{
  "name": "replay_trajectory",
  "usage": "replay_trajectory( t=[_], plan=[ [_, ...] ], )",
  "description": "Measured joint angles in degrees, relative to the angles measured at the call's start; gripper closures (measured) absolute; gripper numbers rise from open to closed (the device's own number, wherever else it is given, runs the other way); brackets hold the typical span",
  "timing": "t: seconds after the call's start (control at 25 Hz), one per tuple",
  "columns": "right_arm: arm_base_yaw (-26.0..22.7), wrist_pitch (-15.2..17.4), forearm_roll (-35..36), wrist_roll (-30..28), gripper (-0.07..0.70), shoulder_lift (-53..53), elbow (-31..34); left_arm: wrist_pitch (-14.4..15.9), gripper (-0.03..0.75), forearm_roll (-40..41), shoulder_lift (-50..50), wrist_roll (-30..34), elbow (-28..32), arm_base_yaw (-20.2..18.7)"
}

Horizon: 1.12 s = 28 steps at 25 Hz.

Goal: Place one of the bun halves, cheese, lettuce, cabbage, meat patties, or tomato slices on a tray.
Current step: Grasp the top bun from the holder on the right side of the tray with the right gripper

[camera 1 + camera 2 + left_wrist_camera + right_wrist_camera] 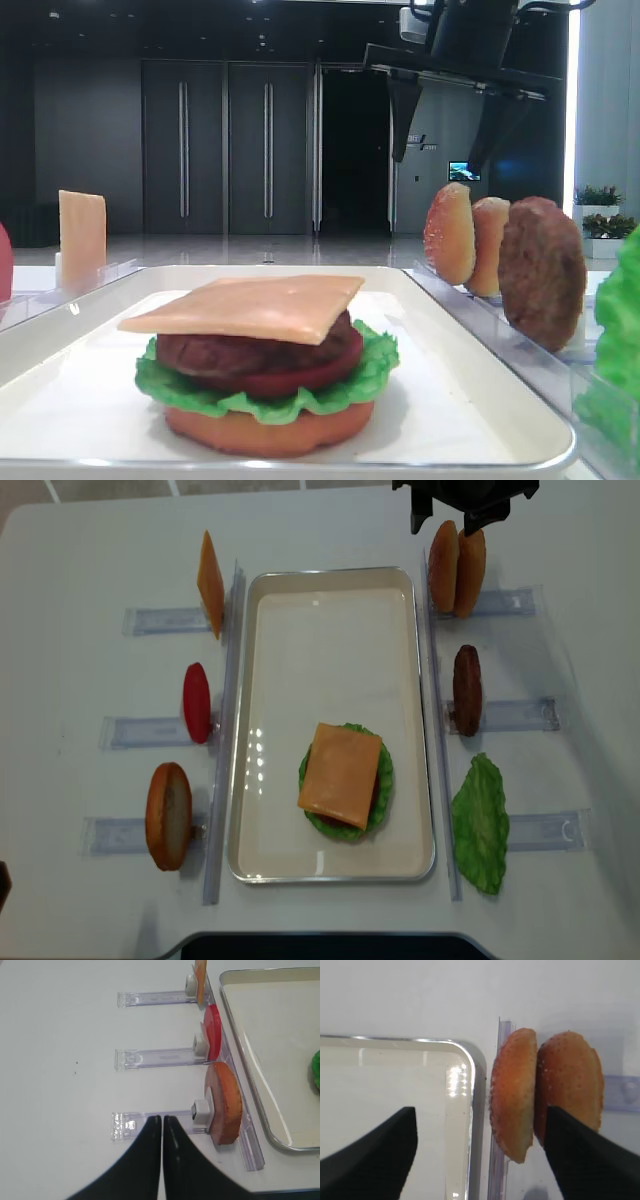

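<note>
On the white tray (245,730), a stacked burger is sitting near the front: a flat bun bottom (268,428), lettuce (372,372), a tomato slice (300,380), a meat patty (240,352) and a cheese slice (341,774) on top. The left gripper (162,1119) is hanging with its jaws pressed together, holding nothing, beside the left racks (150,1058). At the far right, two sesame bun tops (457,568) are standing on edge, touching. The right gripper (480,1125) is hovering spread wide over them, gripping nothing.
</note>
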Motion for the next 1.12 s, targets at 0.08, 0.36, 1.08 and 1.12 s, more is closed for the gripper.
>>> replay_trajectory(
  t=[0.08, 0.36, 1.08, 1.12],
  plan=[
    [0.0, 0.0, -0.5, 0.0, 0.1, 0.4, 0.0, 0.0, 0.715, 0.0, 0.0, 0.0, 0.0, 0.0],
    [0.0, 0.1, -1.1, 0.0, 0.1, 2.0, 0.0, 0.0, 0.715, -0.1, 0.0, 0.0, 0.1, 0.0],
    [0.1, -1.0, -2.1, 0.1, 0.1, 4.8, -0.4, 0.0, 0.715, -0.2, 0.0, 0.0, 0.1, 0.0],
    [0.1, -1.0, -2.2, 0.1, 0.102, 5.0, -0.4, 0.0, 0.715, -0.2, 0.0, 0.0, 0.1, 0.0]
  ],
)
